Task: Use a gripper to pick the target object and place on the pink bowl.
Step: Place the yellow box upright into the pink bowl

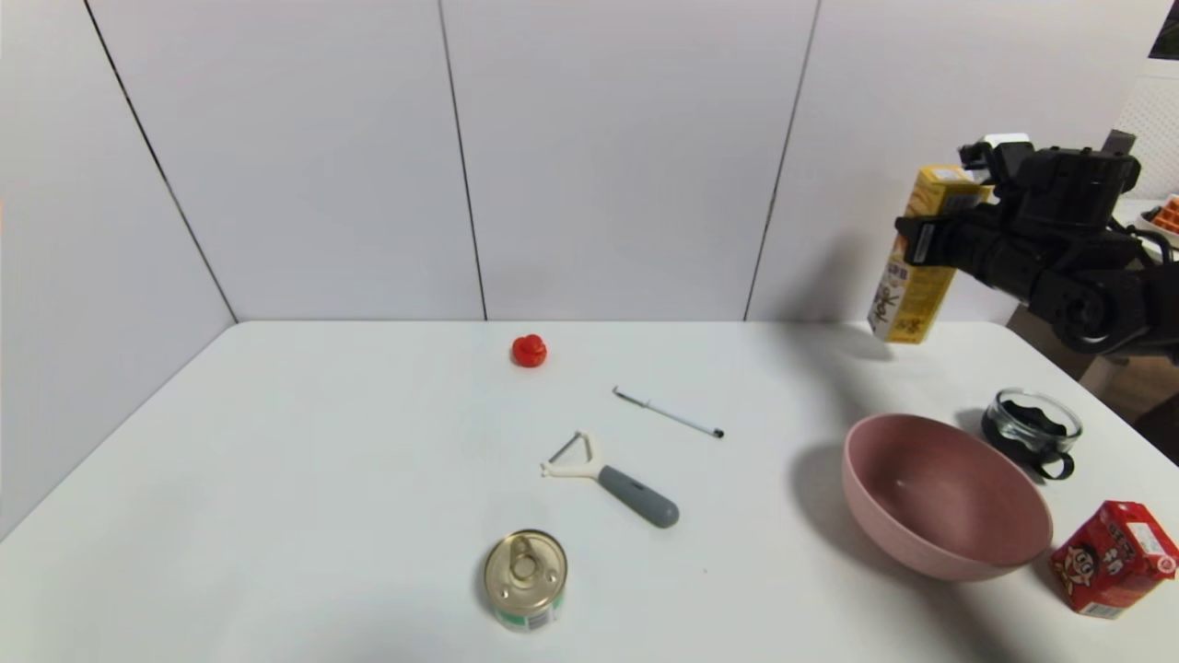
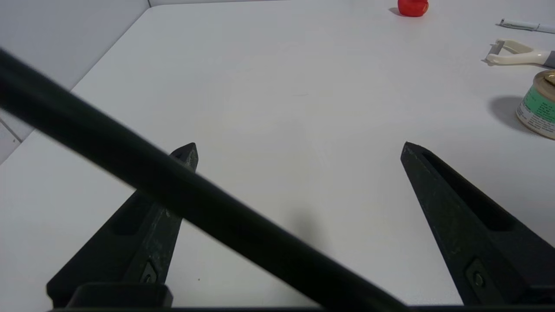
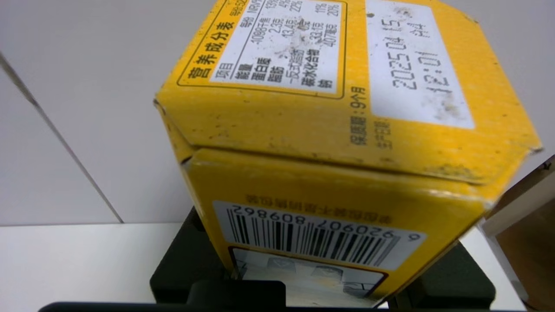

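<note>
The surface is a white table, bounded at the back and the left by pale grey wall panels with thin dark seams; at the far right, past the table edge, a strip of brown floor or furniture shows, and a white tray with something orange is cut off by the frame.

On the surface lie a small red toy near the back wall, a white pen, a peeler with a grey handle, and a tin can standing upright close to the front; to the right stand the pink bowl, a small glass cup just behind it, and a small red carton just beside its front right rim.

The right tool is raised above the back right corner of the surface and is closed on the yellow carton; the carton hangs in the air, slightly tilted, behind the pink bowl and well apart from it; in the right wrist view the yellow carton fills most of the picture, with its barcode and date label readable, and the tool itself is almost hidden behind it.

The left tool hovers low over the left part of the surface, its jaws spread wide with nothing between them; a dark blurred cable crosses in front of one finger; the tin can and the peeler are cut off by that view's edge.
</note>
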Robot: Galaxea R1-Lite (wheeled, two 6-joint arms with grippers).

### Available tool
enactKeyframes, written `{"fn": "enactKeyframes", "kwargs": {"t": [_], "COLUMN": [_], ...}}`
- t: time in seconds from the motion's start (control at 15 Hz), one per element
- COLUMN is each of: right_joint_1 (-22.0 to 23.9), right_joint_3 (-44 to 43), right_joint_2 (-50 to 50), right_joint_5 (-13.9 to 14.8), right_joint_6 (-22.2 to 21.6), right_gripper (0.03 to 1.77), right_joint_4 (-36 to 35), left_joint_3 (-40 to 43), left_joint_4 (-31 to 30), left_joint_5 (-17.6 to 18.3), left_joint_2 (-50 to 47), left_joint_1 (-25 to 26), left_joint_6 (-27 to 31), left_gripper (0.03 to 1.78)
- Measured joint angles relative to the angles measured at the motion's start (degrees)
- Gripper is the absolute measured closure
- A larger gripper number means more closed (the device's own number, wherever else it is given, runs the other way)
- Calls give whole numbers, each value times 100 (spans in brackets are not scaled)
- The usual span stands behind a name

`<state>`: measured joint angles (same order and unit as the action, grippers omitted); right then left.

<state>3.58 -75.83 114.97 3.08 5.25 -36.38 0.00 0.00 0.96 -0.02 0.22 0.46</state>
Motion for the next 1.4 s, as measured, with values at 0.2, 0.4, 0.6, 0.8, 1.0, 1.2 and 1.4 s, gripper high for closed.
{"fn": "enactKeyframes", "kwargs": {"t": [0.2,0.4,0.6,0.8,1.0,1.2,1.4], "right_joint_1": [-20,-23,-133,-394,-628,-702,-678], "right_joint_3": [113,304,744,1458,2271,2784,3104], "right_joint_2": [-491,-1169,-1980,-2828,-3543,-4052,-4314], "right_joint_5": [-333,-942,-1584,-1920,-2165,-2235,-2213], "right_joint_6": [-22,-112,-173,-187,-187,-184,-178], "right_gripper": [95,95,95,95,95,95,95], "right_joint_4": [254,1006,1657,1788,1821,1822,1797], "left_joint_3": [0,0,0,0,0,0,0], "left_joint_4": [0,0,0,0,0,0,0], "left_joint_5": [0,0,0,-2,0,-2,0], "left_joint_2": [0,0,0,0,0,0,0], "left_joint_1": [0,2,2,2,2,2,2], "left_joint_6": [-2,-2,-2,0,-2,-2,-2], "left_gripper": [12,12,12,12,12,12,12]}}
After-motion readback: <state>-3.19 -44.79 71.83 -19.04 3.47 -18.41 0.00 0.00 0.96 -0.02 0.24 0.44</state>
